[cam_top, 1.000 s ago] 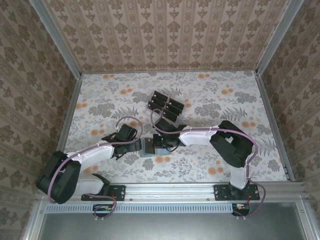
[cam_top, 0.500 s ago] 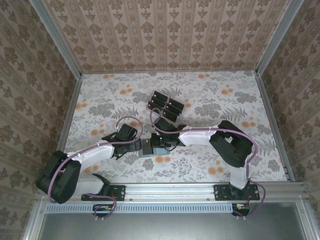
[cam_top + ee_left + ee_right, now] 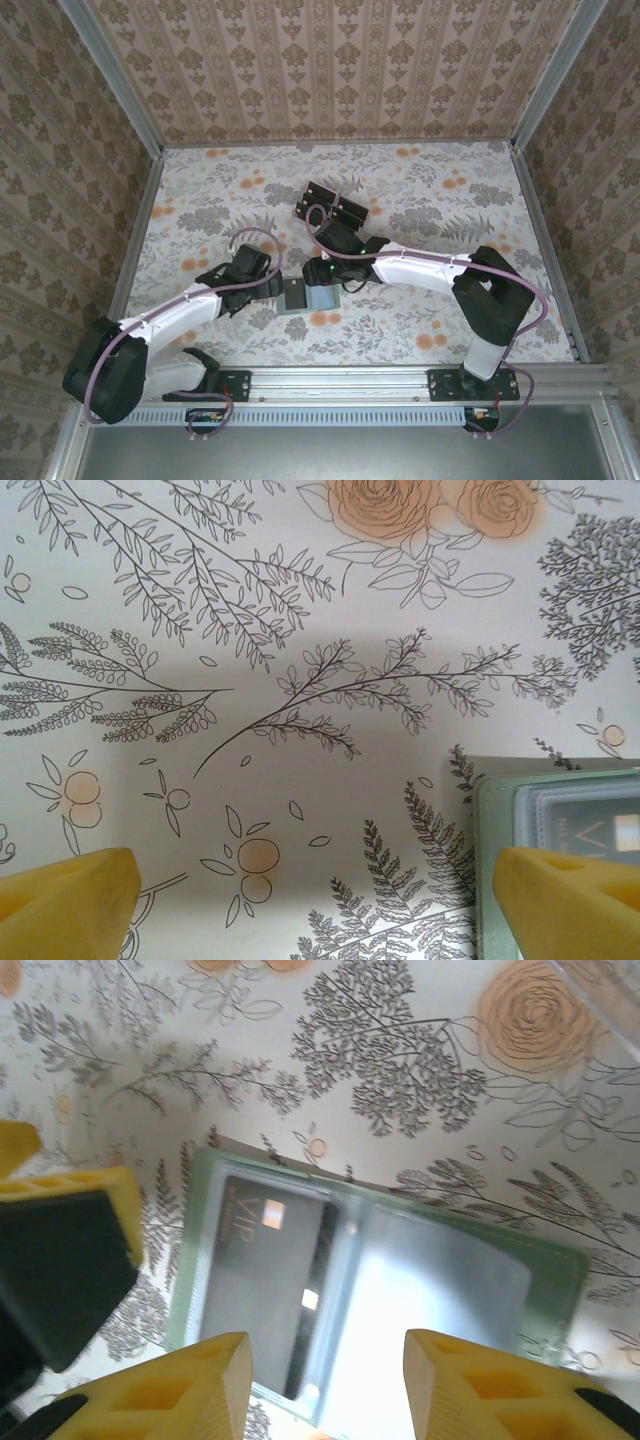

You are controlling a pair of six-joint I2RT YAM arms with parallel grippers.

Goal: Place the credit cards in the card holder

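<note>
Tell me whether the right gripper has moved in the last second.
Yes: the right gripper has shifted away from the card holder, toward the clear card rack.

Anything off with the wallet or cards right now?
Nothing stands out. The wallet lies open and flat with one card in one half, roughly square to it. Whether that card is fully tucked in is unclear. Other cards stand in the rack.

Floral-print table (image 3: 440, 200) walled by damask-patterned brown panels (image 3: 330, 70).

Left arm (image 3: 180, 310) beside card holder (image 3: 322, 300), right arm (image 3: 420, 268) over it; rack (image 3: 333, 210) behind; far-right table (image 3: 470, 200) open.
</note>
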